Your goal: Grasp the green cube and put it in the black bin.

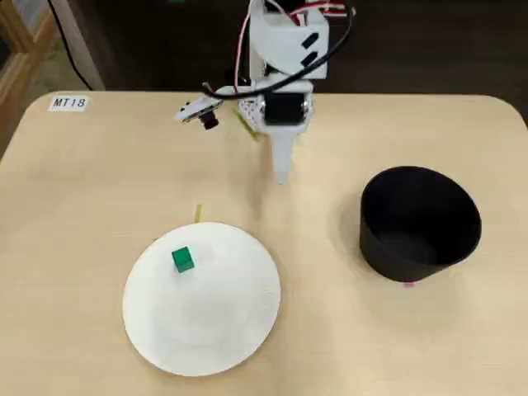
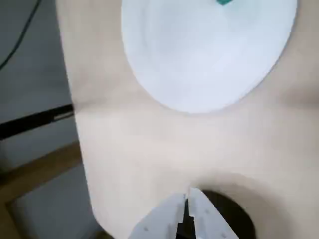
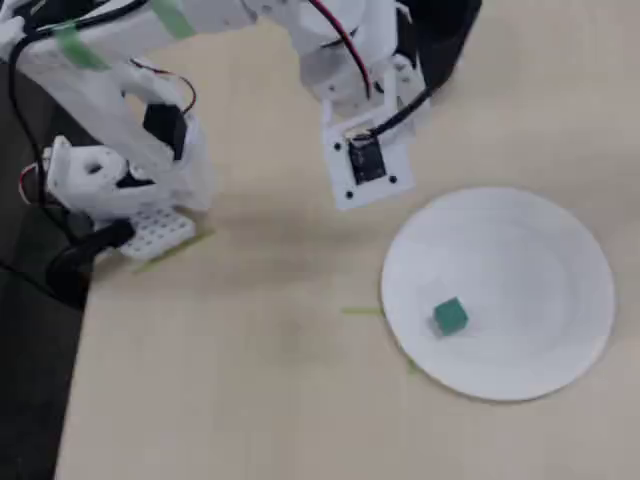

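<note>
The green cube point(image 1: 182, 260) sits on the white plate point(image 1: 239, 330), left of its middle, in a fixed view. It also shows in another fixed view point(image 3: 450, 315) and at the top edge of the wrist view point(image 2: 224, 2). The black bin point(image 1: 419, 223) stands upright and empty at the right, apart from the plate. My gripper point(image 1: 280, 172) hangs at the table's back middle, far from the cube, between plate and bin. In the wrist view its fingers point(image 2: 169, 214) meet at the tips, empty. A dark round shape shows behind them.
A thin yellow-green tape strip point(image 1: 198, 213) lies just beyond the plate's far rim. A label reading MT18 point(image 1: 68, 103) is at the back left corner. The arm's base point(image 3: 110, 190) stands at the table's edge. The table edge point(image 2: 75, 149) runs down the left of the wrist view.
</note>
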Robot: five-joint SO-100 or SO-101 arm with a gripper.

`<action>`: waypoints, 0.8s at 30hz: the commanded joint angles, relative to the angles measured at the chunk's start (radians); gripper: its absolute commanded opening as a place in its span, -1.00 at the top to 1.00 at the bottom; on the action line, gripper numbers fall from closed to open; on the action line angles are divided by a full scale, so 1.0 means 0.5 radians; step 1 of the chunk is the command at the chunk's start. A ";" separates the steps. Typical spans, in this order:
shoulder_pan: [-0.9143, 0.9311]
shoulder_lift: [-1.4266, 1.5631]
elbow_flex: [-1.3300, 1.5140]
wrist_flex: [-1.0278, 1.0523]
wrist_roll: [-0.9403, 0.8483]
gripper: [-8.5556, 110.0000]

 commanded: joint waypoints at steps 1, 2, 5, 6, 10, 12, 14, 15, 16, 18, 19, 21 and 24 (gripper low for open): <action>0.071 -0.184 -0.199 0.028 -0.221 0.86; 0.104 -0.252 -0.239 0.037 -0.264 0.86; 0.255 -0.423 -0.380 0.086 -0.377 0.86; 0.310 -0.500 -0.476 0.147 -0.433 0.86; 0.485 -0.834 -0.954 0.442 -0.690 0.86; 0.534 -1.022 -1.184 0.568 -0.810 0.86; 0.561 -1.193 -1.390 0.693 -0.914 0.86; 0.574 -1.264 -1.457 0.739 -0.957 0.86; 0.577 -1.310 -1.485 0.749 -0.997 0.86; 0.583 -1.368 -1.485 0.730 -1.074 0.86; 0.583 -1.390 -1.485 0.712 -1.101 0.86; 0.583 -1.430 -1.485 0.672 -1.135 0.86; 0.611 -1.500 -1.485 0.653 -1.166 0.86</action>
